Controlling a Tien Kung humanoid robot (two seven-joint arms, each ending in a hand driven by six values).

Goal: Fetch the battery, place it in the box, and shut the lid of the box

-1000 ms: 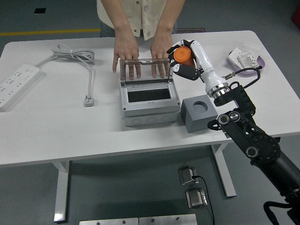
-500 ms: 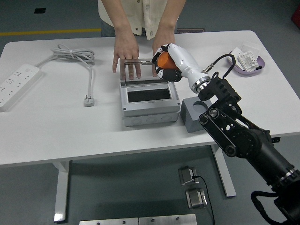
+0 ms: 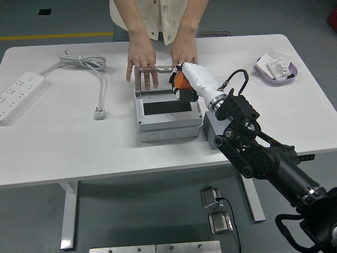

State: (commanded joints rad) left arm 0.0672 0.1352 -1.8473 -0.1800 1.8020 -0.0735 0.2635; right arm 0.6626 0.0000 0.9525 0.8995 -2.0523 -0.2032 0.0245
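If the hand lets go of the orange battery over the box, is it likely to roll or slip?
The orange battery looks rounded, so it would probably roll on a flat surface. Its surface seems smooth, perhaps slippery; the right hand wraps it closely. Dropped into the dark opening of the box, the walls should likely stop it.

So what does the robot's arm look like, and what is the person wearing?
The arm is black, built of chunky rounded joints, with a thin black cable looping near the silver wrist. Its right hand has a smooth white shell and dark fingers. The person wears a cream buttoned shirt with bare forearms.
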